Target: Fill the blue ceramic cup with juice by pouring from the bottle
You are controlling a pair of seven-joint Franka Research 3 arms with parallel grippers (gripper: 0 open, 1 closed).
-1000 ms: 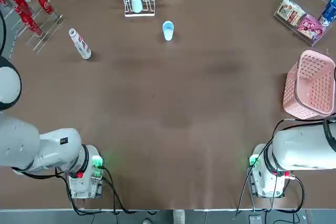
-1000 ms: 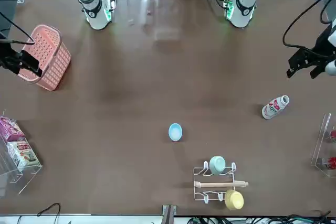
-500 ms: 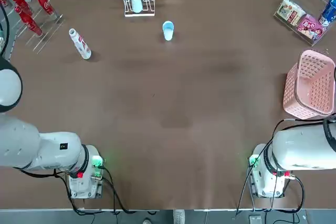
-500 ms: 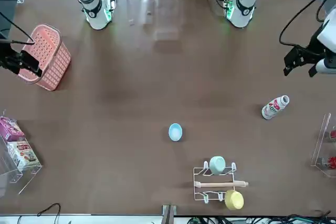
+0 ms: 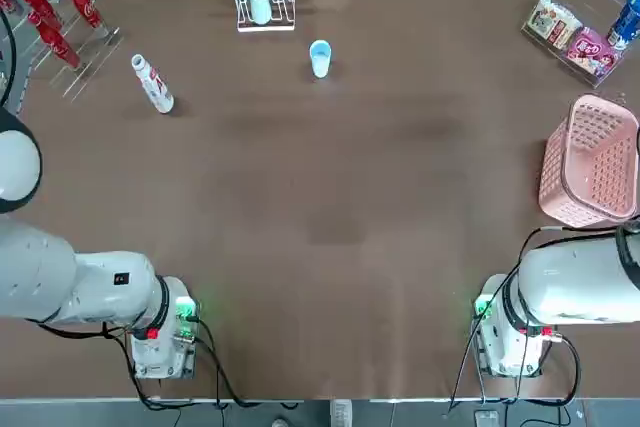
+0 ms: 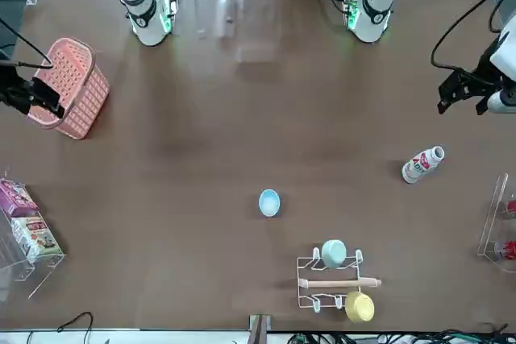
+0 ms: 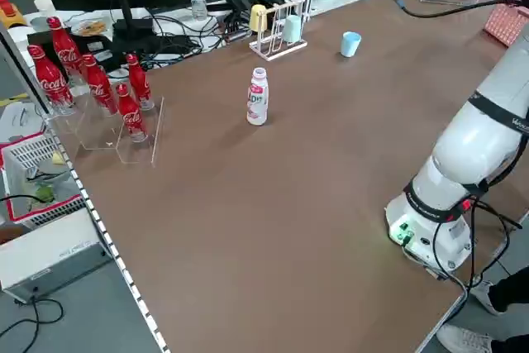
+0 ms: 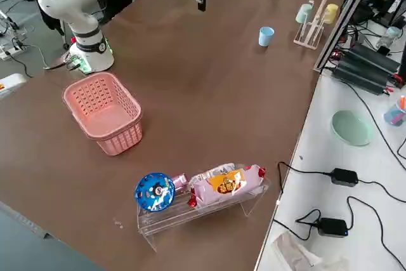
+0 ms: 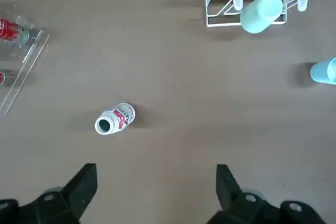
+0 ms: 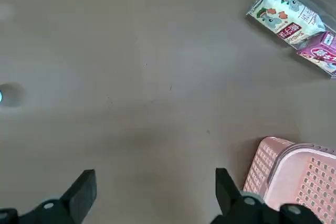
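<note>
The left gripper hung high over the table's left side, fingers spread wide and empty, as were the right gripper's near the pink basket. The juice bottle stood uncapped, far left (easily tipped); the blue cup stood well right of it. Any grasp should close squarely around the bottle's body.
</note>
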